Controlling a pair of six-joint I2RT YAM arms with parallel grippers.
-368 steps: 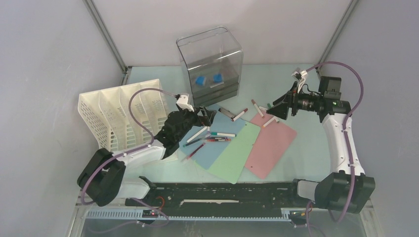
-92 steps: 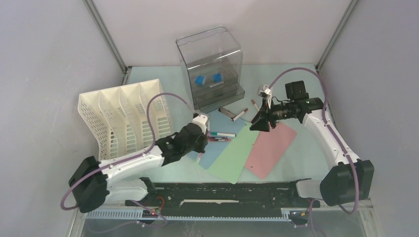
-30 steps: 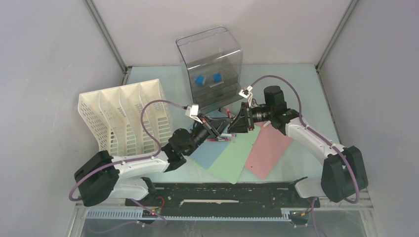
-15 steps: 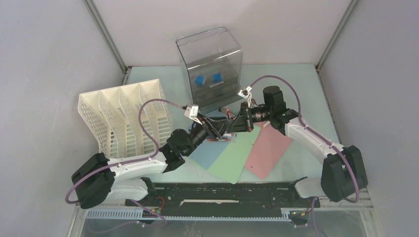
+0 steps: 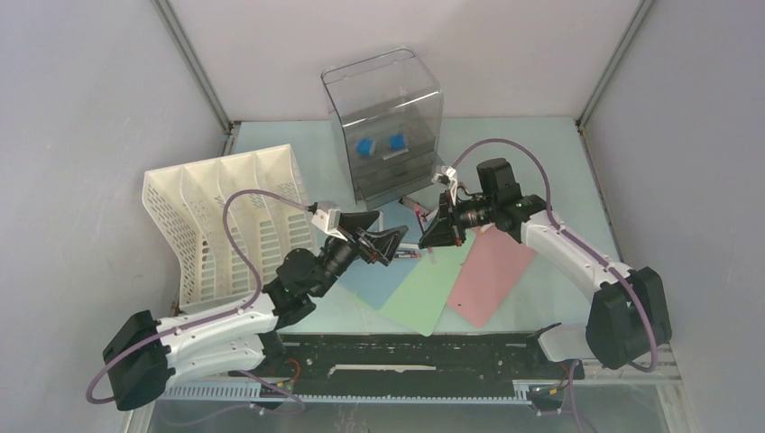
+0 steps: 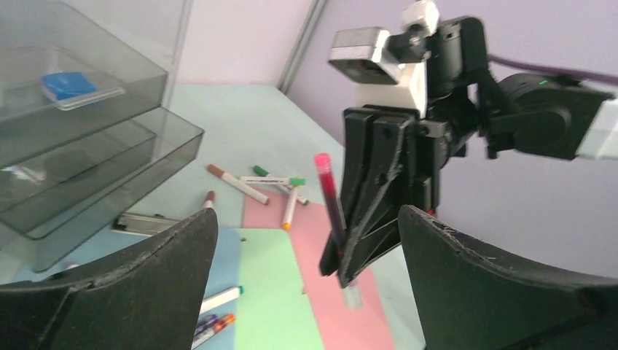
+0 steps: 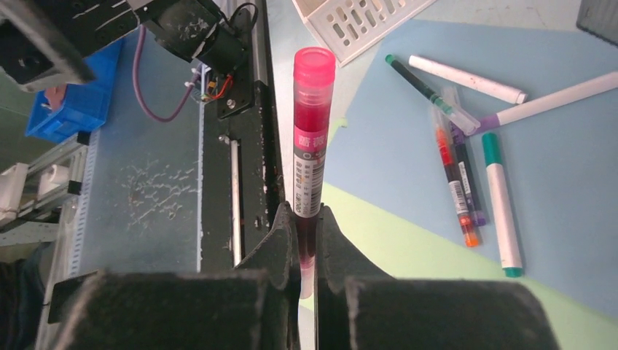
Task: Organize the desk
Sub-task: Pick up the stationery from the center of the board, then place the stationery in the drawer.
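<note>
A red pen with a pink cap point(image 7: 312, 131) stands upright between the pads of my right gripper point(image 7: 306, 215), which is shut on its lower barrel. The left wrist view shows this red pen point(image 6: 328, 193) held in the right gripper point(image 6: 350, 266) above the pink folder point(image 6: 350, 306). My left gripper point(image 6: 307, 213) is wide open, holds nothing and sits a short way back from the pen. Both grippers hover over the middle of the mint-green desk point(image 5: 532, 149), left gripper point(image 5: 390, 230) facing right gripper point(image 5: 431, 236).
Blue point(image 5: 374, 280), green point(image 5: 424, 284) and pink point(image 5: 492, 271) folders lie fanned on the desk, with several pens point(image 7: 466, 189) on the blue one. More markers point(image 6: 240, 186) lie beside the clear drawer box point(image 5: 388, 117), whose bottom drawer point(image 6: 95, 189) is open. A white file rack point(image 5: 225, 212) stands left.
My left gripper opened, let go of the red pen and drew back to the left. My right gripper closed on the pen and now holds it alone.
</note>
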